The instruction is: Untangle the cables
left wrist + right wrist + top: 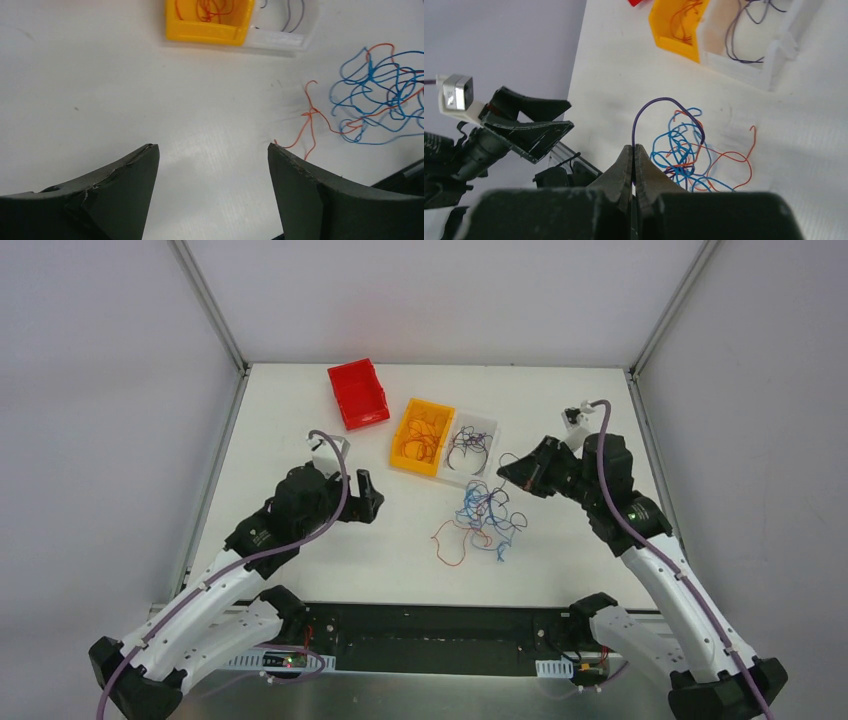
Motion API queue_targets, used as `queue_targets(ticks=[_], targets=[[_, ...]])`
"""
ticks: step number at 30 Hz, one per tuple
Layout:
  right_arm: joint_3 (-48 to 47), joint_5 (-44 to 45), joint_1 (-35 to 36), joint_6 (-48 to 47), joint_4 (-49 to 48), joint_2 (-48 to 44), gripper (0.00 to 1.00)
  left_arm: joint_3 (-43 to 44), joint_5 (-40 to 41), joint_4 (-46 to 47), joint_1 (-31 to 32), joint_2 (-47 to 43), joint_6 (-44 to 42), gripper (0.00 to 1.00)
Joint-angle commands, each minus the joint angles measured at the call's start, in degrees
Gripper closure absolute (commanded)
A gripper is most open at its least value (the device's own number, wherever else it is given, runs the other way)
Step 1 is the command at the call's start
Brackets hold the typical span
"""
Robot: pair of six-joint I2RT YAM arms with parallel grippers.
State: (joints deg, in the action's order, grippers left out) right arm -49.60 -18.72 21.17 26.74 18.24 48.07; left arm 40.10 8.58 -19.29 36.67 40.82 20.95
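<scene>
Cables loosely tangled; right gripper pinching purple strand; left gripper spread, empty, well apart.

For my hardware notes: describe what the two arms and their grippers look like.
The left arm and right arm have white links, black joints and a purple cable running along each. The left gripper and right gripper carry dark, wedge-shaped fingers.

The table looks matt white and faintly grained, the red bin, yellow bin and translucent bin smooth shiny plastic, the cables thin and smooth-coated, and the fingers of the left gripper matt, dark, rough-edged.
</scene>
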Motion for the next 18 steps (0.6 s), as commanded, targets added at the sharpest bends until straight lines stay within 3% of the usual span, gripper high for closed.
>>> queue_targets(ticks=[1, 9, 18], targets=[[-7.26, -3.51, 4.73, -2.96, -2.93, 2.66, 1.00, 2.61, -13.12, 10.69, -0.28, 2.43, -2.20, 0.19], [-16.39, -6.24, 8.25, -3.87, -1.86, 5.71, 1.00, 2.97, -26.89, 26.12, -0.23, 7.07, -0.86, 0.19], [-11.16, -9.04, 9.12, -1.85, -5.81, 6.11, 1.00, 3.60, -31.41, 34.91, -0.21, 10.13, 0.02, 0.19]])
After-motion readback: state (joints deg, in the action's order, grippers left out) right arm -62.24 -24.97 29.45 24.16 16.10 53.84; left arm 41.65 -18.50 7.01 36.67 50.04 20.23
